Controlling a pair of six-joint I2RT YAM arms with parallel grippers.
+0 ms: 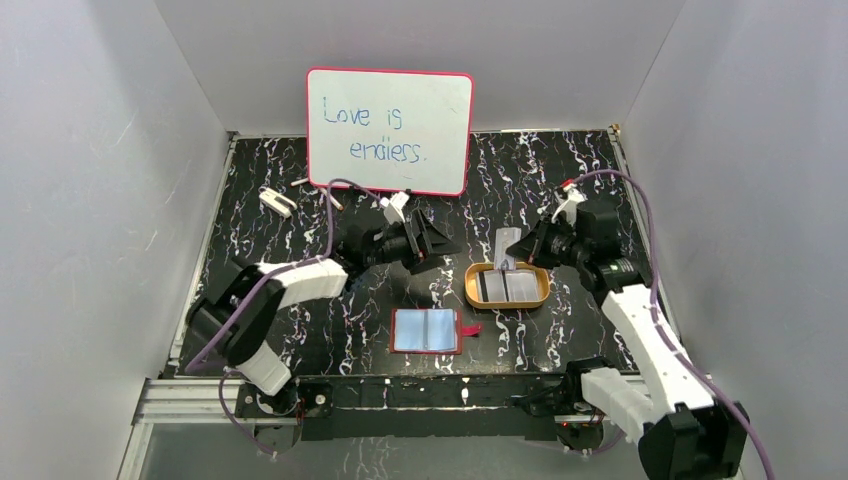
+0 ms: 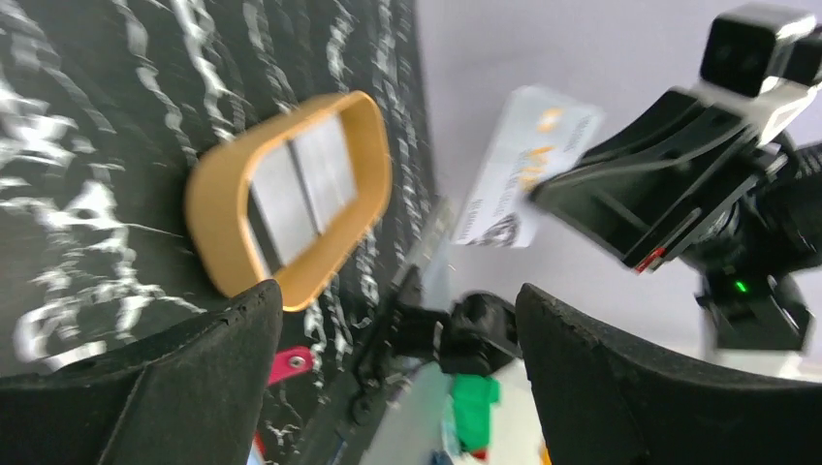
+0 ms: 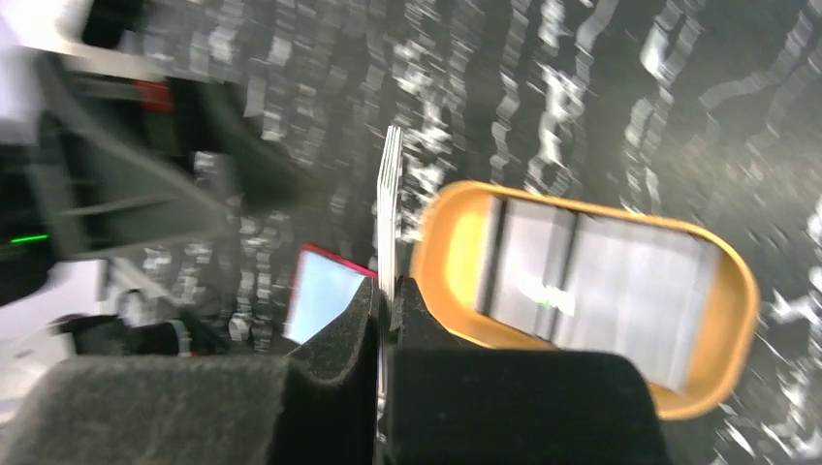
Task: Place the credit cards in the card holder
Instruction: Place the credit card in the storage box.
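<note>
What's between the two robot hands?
A credit card, pinched by the right gripper, facing the open left gripper; the top view shows it.

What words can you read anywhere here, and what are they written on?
"Love is endless." in blue handwriting on the pink-framed whiteboard.
Print on the credit card held in the right gripper: too blurred to read.
Cards in the orange tray: also too blurred.

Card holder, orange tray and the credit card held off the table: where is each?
card holder [image 1: 412, 331]: top external view, left inner pocket lining.
orange tray [image 2: 208, 208]: left wrist view, on its rim.
held credit card [image 2: 523, 170]: left wrist view, middle of its printed face.
</note>
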